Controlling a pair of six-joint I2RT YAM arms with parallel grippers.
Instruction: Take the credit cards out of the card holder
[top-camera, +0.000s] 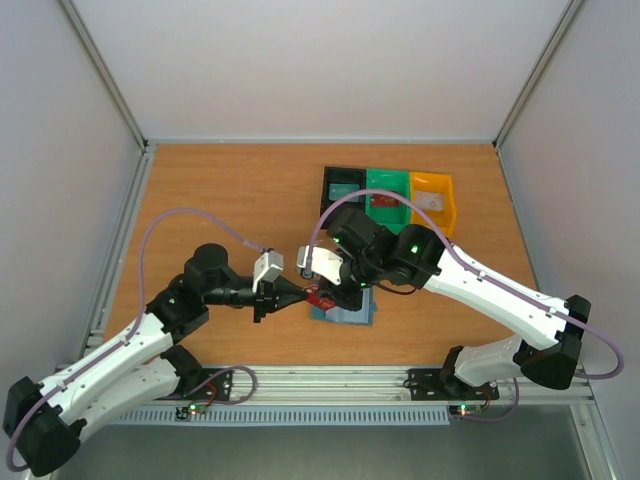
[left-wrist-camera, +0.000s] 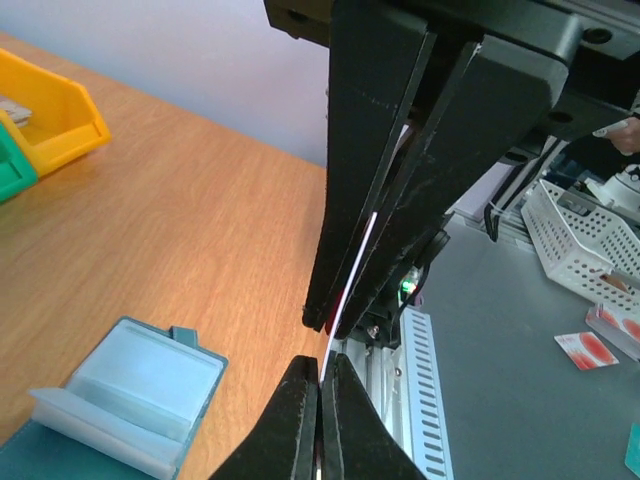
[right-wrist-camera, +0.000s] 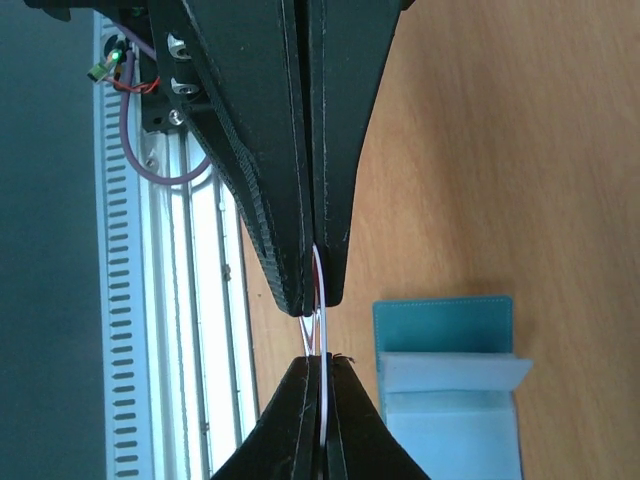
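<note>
Red credit card (top-camera: 320, 297) pinched between both grippers, high over the wooden table (top-camera: 220, 190) near its middle. Left gripper (top-camera: 305, 293) comes in from the left, right gripper (top-camera: 331, 291) from the right, tips almost meeting over the card.

Left wrist view: left gripper (left-wrist-camera: 321, 368) fingers pressed together on the card's thin edge. Right gripper (left-wrist-camera: 331, 322) fingers clamped on the same card from above, so the card (left-wrist-camera: 358, 255) shows only as a pale and red sliver between the black pads.

Right wrist view: right gripper (right-wrist-camera: 321, 362) fingers tight on the edge. Left gripper (right-wrist-camera: 314, 298) clamped opposite, and the thin edge (right-wrist-camera: 318, 325) bows slightly in the gap between the 2 pairs of tips. Pale and red lines show there, cannot tell if 1 card or more.

Card holder (top-camera: 348, 312) lies flat on the table below the grippers, blue-grey cover down, lighter blue pockets facing up (left-wrist-camera: 140, 385) (right-wrist-camera: 450, 390). Held card is outside the pockets, apart from the holder in both wrist views.

3 bins in a row further back: black bin (top-camera: 342, 184), green bin (top-camera: 388, 186), yellow bin (top-camera: 436, 197). Something reddish sits in the green one, too small to tell
</note>
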